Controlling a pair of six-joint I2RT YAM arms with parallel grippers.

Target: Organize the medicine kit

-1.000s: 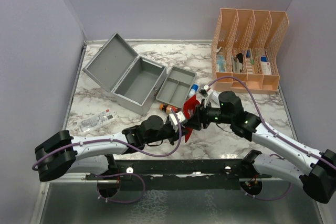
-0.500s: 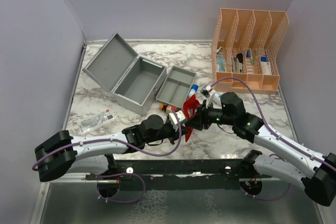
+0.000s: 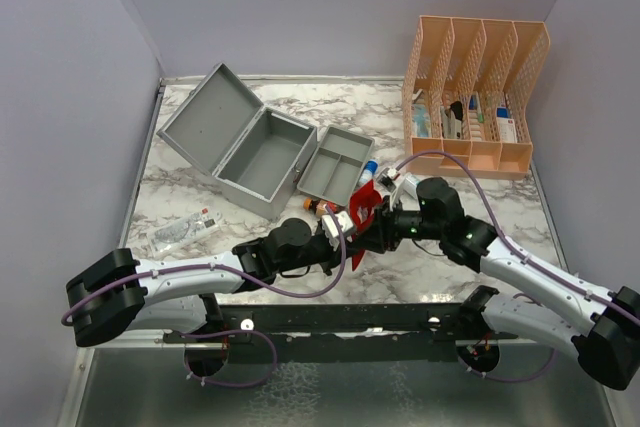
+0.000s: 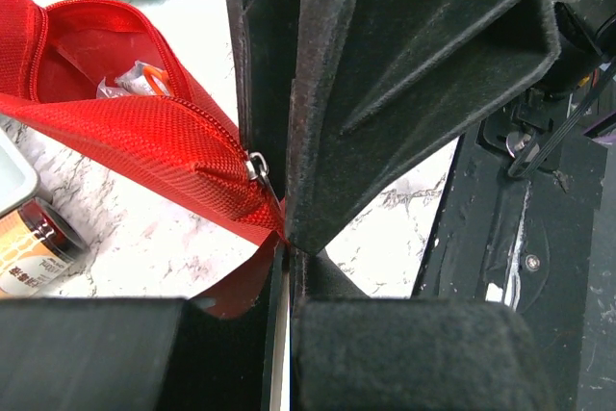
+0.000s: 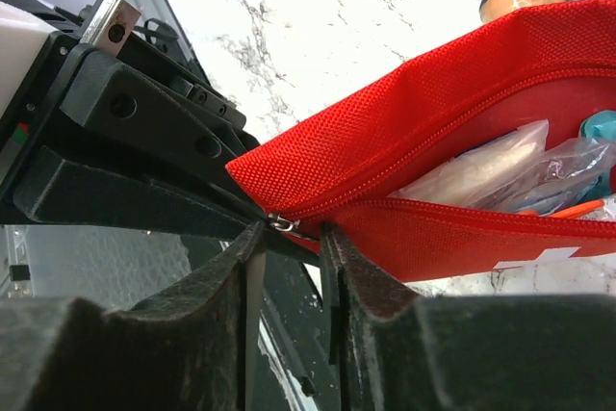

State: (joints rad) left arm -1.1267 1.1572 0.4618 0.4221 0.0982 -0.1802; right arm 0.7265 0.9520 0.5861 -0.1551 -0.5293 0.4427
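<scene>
My left claw (image 4: 289, 245) clamps the red pouch (image 4: 135, 146) corner to brace it; right claw (image 5: 289, 238), jaws narrow, straddles the zip pull (image 5: 279, 223)

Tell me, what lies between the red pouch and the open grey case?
In the top view, the grey divided tray and a small orange-capped bottle lie between the red pouch and the case.
</scene>
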